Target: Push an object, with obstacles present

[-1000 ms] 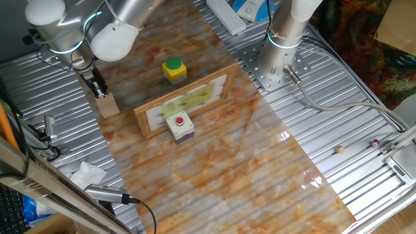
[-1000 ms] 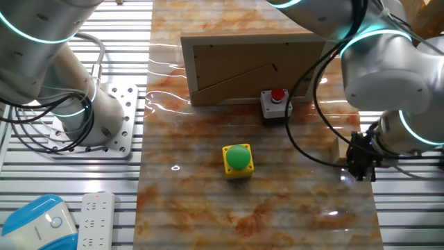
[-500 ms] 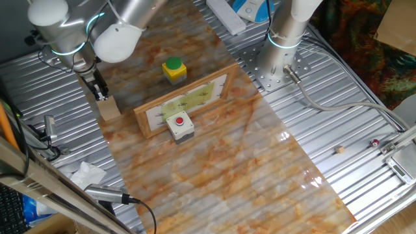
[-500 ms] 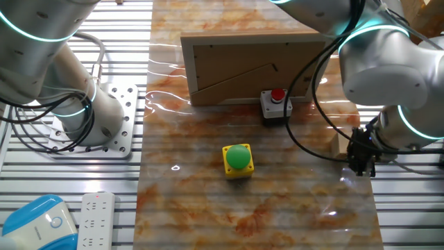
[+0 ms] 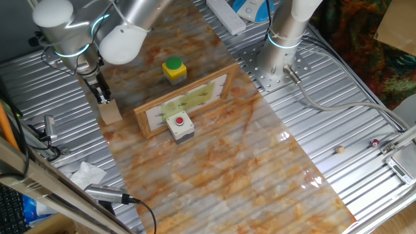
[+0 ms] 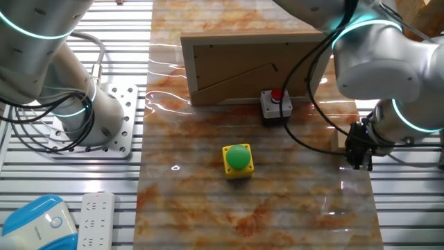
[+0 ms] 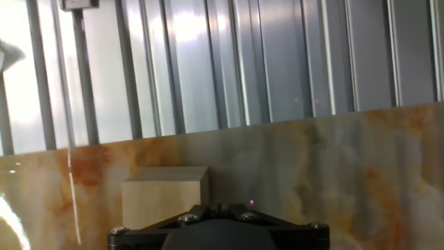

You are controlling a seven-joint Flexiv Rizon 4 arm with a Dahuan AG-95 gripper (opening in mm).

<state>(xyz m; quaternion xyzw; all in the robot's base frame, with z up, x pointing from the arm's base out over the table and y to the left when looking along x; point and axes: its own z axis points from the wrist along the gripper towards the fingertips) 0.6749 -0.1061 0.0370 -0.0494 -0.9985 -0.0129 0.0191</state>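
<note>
I am holding my gripper [image 5: 103, 98] low at the edge of the marbled mat [image 5: 260, 175], directly against the near face of the wooden cube [image 5: 110, 110]. The fingers appear drawn together into a single narrow tip; nothing is being pinched between them. In the hand view the cube [image 7: 165, 196] is sitting just ahead of my fingers, slightly to the left of centre, resting flat on the mat with the ribbed metal table [image 7: 229, 62] beyond it.

Assessment of the cube: it looks like plain, unmarked wood, rigid, light and not fragile. On the glossy mat I am expecting it to slide easily and to rotate if pressed off-centre. Contact should therefore be kept low and central on the face nearest me; no grasp is needed.

Obstacles: the framed panel [image 5: 185, 102] is lying off to one side of my gripper, apart from the cube, with the grey box with red button [image 5: 180, 125] against its front and the yellow box with green button [image 5: 173, 69] behind it. None is touching the cube.
</note>
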